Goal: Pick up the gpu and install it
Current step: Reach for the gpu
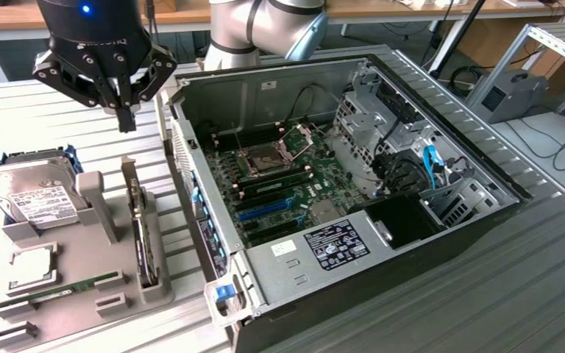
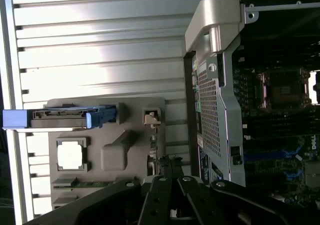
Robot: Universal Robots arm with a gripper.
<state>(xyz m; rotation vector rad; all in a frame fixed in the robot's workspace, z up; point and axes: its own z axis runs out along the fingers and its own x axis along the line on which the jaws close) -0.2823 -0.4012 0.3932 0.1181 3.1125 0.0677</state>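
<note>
- The gripper (image 1: 126, 121) hung above the slatted table (image 1: 27, 118), its fingers pressed together and holding nothing.
- The gpu (image 1: 143, 235) stood on edge in a slot of the grey holder (image 1: 94, 198), between the hard drive (image 1: 37, 198) and the open computer case (image 1: 263, 88).
</note>
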